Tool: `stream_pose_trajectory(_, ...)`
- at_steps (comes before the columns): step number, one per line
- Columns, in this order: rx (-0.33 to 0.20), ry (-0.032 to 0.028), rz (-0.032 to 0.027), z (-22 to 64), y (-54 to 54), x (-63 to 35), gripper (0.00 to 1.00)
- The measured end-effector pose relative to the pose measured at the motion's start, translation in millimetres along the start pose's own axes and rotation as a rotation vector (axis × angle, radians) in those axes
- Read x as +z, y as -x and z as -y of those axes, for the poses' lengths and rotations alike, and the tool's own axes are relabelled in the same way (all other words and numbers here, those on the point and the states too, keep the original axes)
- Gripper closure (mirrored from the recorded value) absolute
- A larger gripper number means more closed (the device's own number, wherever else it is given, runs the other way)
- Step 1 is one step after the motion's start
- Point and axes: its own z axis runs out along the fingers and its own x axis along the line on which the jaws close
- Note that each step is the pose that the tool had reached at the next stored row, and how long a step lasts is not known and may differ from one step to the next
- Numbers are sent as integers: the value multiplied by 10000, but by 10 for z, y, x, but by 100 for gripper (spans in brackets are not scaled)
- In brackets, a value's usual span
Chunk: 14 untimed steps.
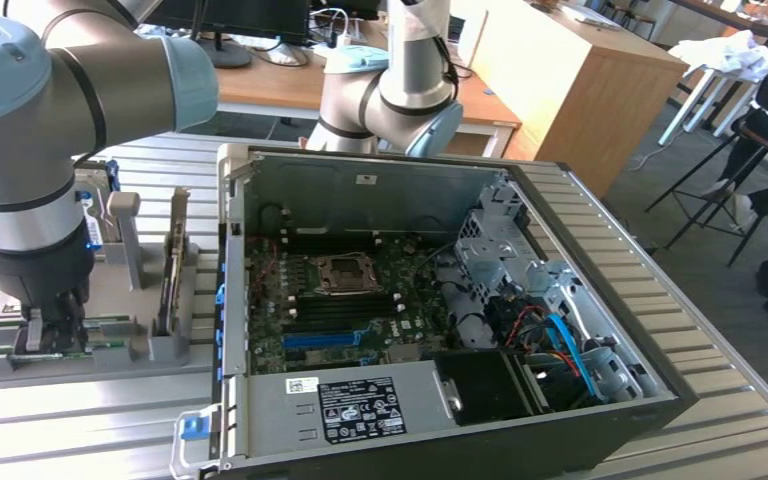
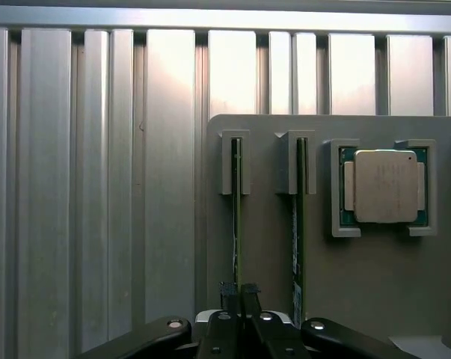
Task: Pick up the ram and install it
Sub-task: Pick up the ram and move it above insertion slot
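Observation:
Two green ram sticks stand on edge in slots of a grey holder [image 2: 375,277]. My gripper [image 2: 238,293] is shut on the thin top edge of one ram [image 2: 236,224], near its middle; the stick still sits in its slot. The other ram [image 2: 298,239] stands parallel beside it, untouched. In the exterior view my gripper [image 1: 53,340] is down on the holder [image 1: 144,350] at the exterior view's left, with the green ram [image 1: 101,347] at its tips. The open computer case [image 1: 277,180] lies to the right, its black and blue memory slots [image 1: 337,312] bare.
A square silver processor chip [image 2: 386,187] rests in a pocket of the same holder beside the sticks. A ribbed metal table [image 2: 75,187] carries everything. Inside the case are the processor socket [image 1: 347,270], a drive cage [image 1: 491,250] and cables [image 1: 558,335].

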Motion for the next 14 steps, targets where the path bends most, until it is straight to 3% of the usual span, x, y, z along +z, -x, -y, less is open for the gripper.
stream_pose_trajectory(14,2,1,-6,-1,1,-16,86)
